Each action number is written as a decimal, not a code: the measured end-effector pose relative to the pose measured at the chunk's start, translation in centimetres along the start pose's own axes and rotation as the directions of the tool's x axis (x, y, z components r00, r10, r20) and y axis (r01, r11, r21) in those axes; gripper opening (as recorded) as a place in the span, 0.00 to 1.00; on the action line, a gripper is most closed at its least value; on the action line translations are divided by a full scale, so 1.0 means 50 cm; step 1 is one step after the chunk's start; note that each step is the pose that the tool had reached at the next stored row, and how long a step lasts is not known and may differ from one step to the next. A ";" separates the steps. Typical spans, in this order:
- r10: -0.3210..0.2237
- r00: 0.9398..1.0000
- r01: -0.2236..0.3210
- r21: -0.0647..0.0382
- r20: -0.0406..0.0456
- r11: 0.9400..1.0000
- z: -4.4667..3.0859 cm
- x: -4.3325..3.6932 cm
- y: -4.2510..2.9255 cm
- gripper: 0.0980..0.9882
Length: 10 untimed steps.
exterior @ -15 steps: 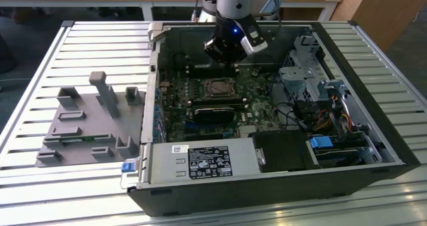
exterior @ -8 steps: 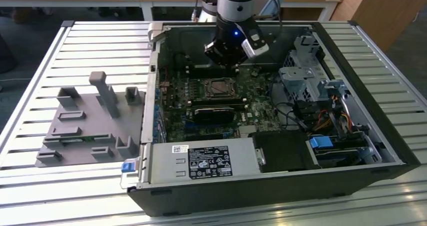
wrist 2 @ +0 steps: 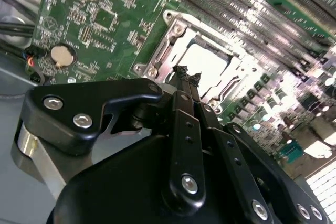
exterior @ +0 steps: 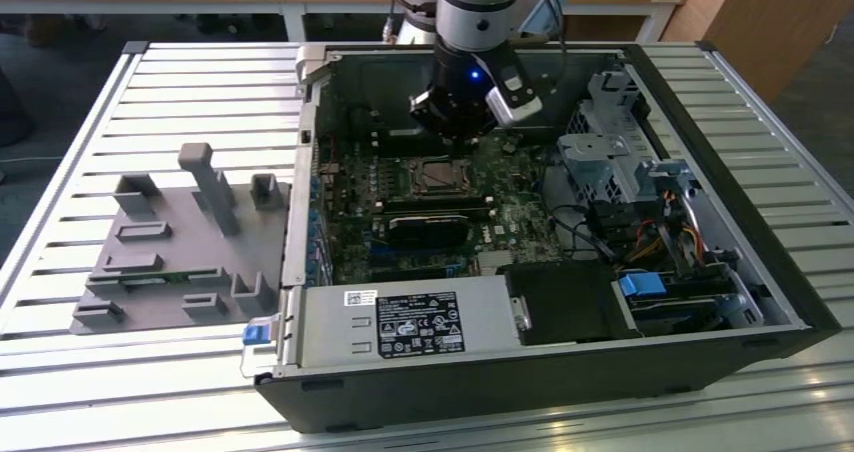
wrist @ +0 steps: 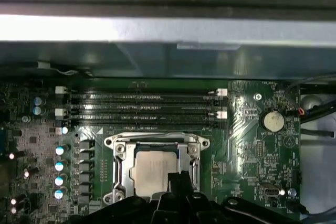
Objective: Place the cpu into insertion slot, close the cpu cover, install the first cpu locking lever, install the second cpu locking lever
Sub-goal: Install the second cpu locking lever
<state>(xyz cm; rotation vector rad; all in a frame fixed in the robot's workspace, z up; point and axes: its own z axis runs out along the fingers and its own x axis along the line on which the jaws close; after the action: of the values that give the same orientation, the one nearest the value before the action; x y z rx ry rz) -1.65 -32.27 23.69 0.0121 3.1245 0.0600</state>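
Note:
The cpu [wrist: 149, 174] lies flat in the insertion slot [exterior: 437, 178] on the green motherboard, its pale metal top showing through the window of the cpu cover [wrist: 119, 166]. The silvery cover [wrist 2: 168, 40] lies down over the socket. My gripper [wrist 2: 187, 72] hangs just above the socket's edge, its two black fingertips pressed together with nothing between them. In the first wrist view the gripper [wrist: 178, 178] overlaps the chip's near edge. From outside, the gripper [exterior: 458, 132] sits over the board just behind the socket. I cannot make out the locking levers clearly.
The open computer case [exterior: 787, 302] lies on a slatted table. Memory slots [wrist: 142, 108] run beside the socket, and a coin battery [wrist: 273, 120] sits nearby. A black card [exterior: 430, 222], the power supply [exterior: 400, 324], a drive cage [exterior: 601, 162] and a grey fixture [exterior: 174, 242] surround it.

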 end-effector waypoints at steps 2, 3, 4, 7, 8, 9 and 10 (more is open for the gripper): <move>0.000 1.000 0.000 0.000 0.000 1.000 0.000 0.000 -0.008 0.02; 0.000 1.000 0.000 0.000 0.000 1.000 0.000 0.000 -0.011 0.02; 0.000 1.000 0.000 0.000 0.000 1.000 -0.001 0.000 -0.015 0.02; 0.000 1.000 0.000 0.000 0.000 1.000 -0.001 0.000 -0.027 0.02; 0.000 1.000 0.000 0.000 0.000 1.000 -0.001 0.000 -0.031 0.02; 0.000 1.000 0.000 0.000 0.000 1.000 -0.001 0.000 -0.035 0.02; 0.000 1.000 0.000 -0.001 0.000 1.000 -0.001 0.000 -0.039 0.02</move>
<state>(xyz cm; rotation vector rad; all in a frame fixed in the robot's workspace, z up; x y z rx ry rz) -1.65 -34.23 23.69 0.0120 3.1244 0.0608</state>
